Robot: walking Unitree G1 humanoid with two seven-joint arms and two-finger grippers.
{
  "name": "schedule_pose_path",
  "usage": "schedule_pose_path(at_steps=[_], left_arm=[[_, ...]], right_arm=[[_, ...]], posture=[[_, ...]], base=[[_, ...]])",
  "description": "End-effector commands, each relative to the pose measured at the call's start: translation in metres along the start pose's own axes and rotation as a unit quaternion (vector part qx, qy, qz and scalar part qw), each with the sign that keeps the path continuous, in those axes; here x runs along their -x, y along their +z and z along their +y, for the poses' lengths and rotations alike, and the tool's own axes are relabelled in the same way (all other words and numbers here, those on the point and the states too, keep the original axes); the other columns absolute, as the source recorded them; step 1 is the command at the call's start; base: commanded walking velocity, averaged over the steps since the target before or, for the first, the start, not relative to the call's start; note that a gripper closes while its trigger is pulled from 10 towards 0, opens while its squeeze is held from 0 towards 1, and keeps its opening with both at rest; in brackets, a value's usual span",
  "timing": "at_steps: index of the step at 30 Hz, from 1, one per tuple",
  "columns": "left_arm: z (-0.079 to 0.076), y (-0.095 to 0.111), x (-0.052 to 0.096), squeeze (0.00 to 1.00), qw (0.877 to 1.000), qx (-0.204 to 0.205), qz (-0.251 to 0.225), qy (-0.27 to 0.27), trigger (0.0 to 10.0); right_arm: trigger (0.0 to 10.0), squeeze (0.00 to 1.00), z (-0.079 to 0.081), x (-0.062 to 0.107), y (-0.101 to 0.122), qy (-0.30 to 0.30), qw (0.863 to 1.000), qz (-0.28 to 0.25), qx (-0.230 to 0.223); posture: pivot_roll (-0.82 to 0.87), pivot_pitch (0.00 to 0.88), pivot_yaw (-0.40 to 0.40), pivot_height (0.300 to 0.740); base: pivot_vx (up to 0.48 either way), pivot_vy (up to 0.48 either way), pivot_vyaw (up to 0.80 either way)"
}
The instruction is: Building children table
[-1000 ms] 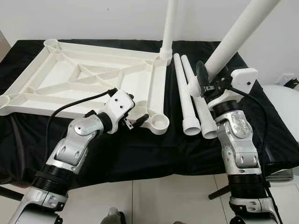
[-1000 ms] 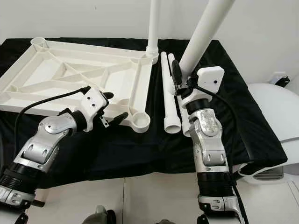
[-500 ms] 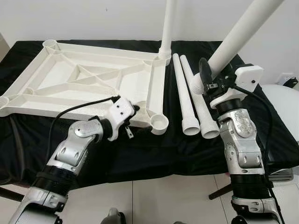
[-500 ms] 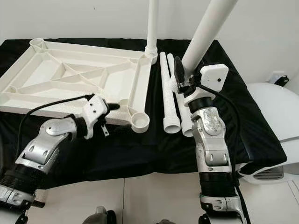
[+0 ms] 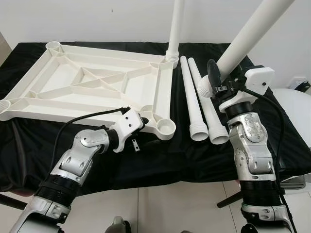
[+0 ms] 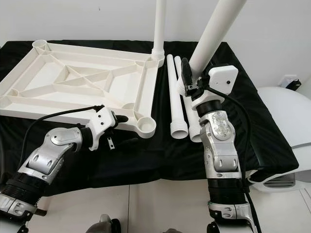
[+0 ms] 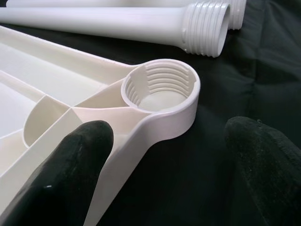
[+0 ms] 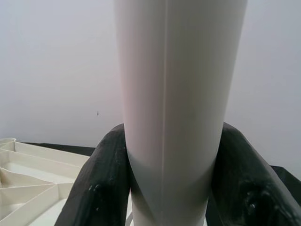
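Note:
The white table top (image 5: 97,82) lies upside down on the black cloth, ribs up. One leg (image 5: 175,29) stands screwed into its far right corner. Its near right corner has a threaded socket (image 5: 166,127), close up as the socket (image 7: 157,89) in the left wrist view. My left gripper (image 5: 147,127) is open, its fingers (image 7: 70,160) straddling the frame's edge just short of that socket. My right gripper (image 5: 214,83) is shut on a white leg (image 5: 248,39), held slanting up to the right, threaded end down, above the cloth. Its fingers (image 8: 103,179) clamp the leg (image 8: 178,94).
Two loose legs (image 5: 199,102) lie side by side on the cloth between the table top and my right arm, threaded ends toward me. A white rounded object (image 5: 296,111) sits at the right past the cloth's edge. Tiled floor (image 5: 160,208) lies below.
My left gripper has dropped lower and moved right, up to the table top's near right corner. The right gripper with the leg rose slightly and then held still.

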State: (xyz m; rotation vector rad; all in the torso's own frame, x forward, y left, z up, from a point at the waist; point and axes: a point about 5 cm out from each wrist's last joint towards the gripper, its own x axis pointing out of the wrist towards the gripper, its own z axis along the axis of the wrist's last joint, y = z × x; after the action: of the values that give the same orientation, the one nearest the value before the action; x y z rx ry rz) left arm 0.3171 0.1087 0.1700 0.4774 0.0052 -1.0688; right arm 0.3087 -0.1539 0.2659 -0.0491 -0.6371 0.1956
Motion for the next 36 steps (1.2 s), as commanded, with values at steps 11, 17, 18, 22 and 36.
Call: schedule_pose_path(at_steps=[11, 17, 18, 22, 36], left_arm=[[0.015, -0.008, -0.013, 0.00, 0.998, -0.004, 0.039, 0.042, 10.0], [0.014, -0.013, -0.017, 0.00, 0.998, -0.006, 0.056, 0.023, 10.0], [0.013, -0.017, -0.017, 0.00, 0.998, -0.004, 0.066, 0.012, 10.0], [0.012, -0.027, -0.016, 0.00, 0.996, 0.001, 0.088, -0.005, 10.0], [0.011, -0.034, -0.011, 0.00, 0.994, -0.003, 0.098, -0.045, 0.0]], right_arm=[[10.0, 0.00, 0.000, -0.003, 0.009, 0.002, 1.000, -0.009, 0.006], [10.0, 0.00, 0.001, -0.003, 0.010, 0.002, 1.000, -0.011, 0.007], [10.0, 0.00, 0.001, -0.003, 0.011, 0.002, 1.000, -0.012, 0.008], [10.0, 0.00, 0.001, -0.003, 0.013, 0.001, 1.000, -0.013, 0.009], [10.0, 0.00, 0.000, 0.000, 0.017, -0.004, 1.000, -0.014, 0.012]], posture=[[-0.01, 0.146, 0.002, 0.740], [-0.01, 0.151, 0.008, 0.740], [-0.01, 0.153, 0.010, 0.740], [-0.02, 0.156, 0.016, 0.740], [-0.03, 0.161, 0.029, 0.740]], base=[[0.000, 0.000, 0.00], [0.000, 0.000, 0.00], [0.000, 0.000, 0.00], [0.000, 0.000, 0.00], [0.000, 0.000, 0.00]])
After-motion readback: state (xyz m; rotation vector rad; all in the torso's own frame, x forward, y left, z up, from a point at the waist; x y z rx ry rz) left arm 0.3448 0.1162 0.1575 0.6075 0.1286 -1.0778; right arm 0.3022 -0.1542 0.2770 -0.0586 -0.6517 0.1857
